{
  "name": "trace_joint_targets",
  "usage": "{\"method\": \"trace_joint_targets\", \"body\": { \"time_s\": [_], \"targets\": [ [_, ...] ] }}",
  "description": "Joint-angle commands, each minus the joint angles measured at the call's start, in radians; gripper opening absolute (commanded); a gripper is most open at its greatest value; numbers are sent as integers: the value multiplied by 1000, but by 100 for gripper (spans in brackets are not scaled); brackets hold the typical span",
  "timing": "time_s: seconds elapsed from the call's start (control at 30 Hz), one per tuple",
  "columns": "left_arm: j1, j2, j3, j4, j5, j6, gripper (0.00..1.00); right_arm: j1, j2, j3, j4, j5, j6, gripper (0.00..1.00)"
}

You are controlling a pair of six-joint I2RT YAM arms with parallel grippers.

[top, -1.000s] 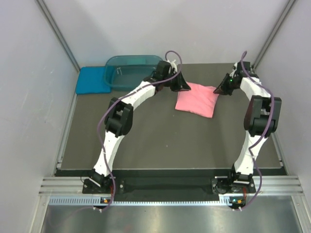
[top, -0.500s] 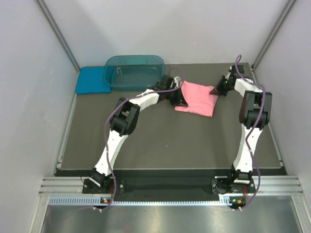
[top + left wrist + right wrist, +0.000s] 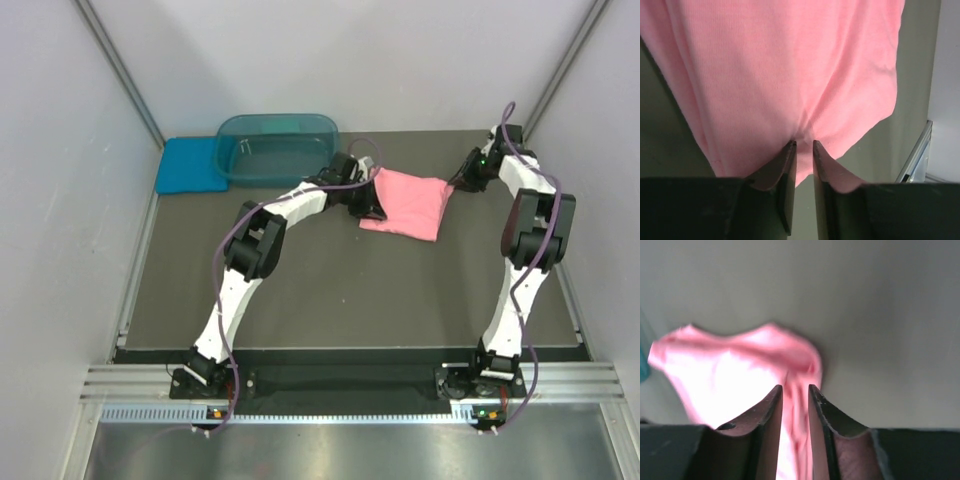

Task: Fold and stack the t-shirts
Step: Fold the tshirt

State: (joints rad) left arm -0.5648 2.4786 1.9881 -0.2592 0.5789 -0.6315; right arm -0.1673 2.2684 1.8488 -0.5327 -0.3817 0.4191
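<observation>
Folded pink shirt (image 3: 405,203), upper centre; left gripper (image 3: 804,143) and right gripper (image 3: 795,387) slightly open at its edges. Probably stacking step. Next: joint lift toward blue shirt (image 3: 190,165), upper left.

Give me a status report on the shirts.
Left gripper slightly open at pink t-shirt, left edge; right gripper slightly open at its right corner. Blue t-shirt back left, beside tub.

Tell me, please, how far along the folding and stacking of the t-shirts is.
The blue t-shirt lies folded at the far left beside the tub. In hand: nothing; the left pincer and right pincer are each slightly open at an edge of the already compact pink t-shirt. Left: stacking the two shirts, which lie apart.
</observation>
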Motion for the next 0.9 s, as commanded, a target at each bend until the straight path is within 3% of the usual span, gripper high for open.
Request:
{"method": "trace_joint_targets", "body": {
  "time_s": [0.0, 0.07, 0.23, 0.37, 0.47, 0.57, 0.7, 0.87],
  "targets": [
    [20, -73, -4, 73, 1, -14, 27, 25, -205, -86, -29, 0, -40, 29],
    [23, -67, -37, 293, -2, -98, 30, 43, -265, -169, 2, -83, -19, 32],
    [28, 57, 80, 391, -13, -174, 30, 83, -285, -310, 125, -237, 43, 32],
    [39, 134, 124, 552, -14, -266, 28, 121, -224, -378, 275, -417, 124, 21],
    [39, 174, 158, 555, -43, -283, 28, 126, -187, -445, 384, -473, 181, 8],
    [42, 215, 187, 525, -69, -269, 27, 121, -178, -534, 439, -491, 175, 2],
    [55, 261, 204, 494, -114, -257, 26, 91, -190, -689, 497, -503, 146, 0],
    [66, 247, 256, 420, -100, -208, 25, 80, -224, -680, 459, -529, 103, 1]
  ]
}}
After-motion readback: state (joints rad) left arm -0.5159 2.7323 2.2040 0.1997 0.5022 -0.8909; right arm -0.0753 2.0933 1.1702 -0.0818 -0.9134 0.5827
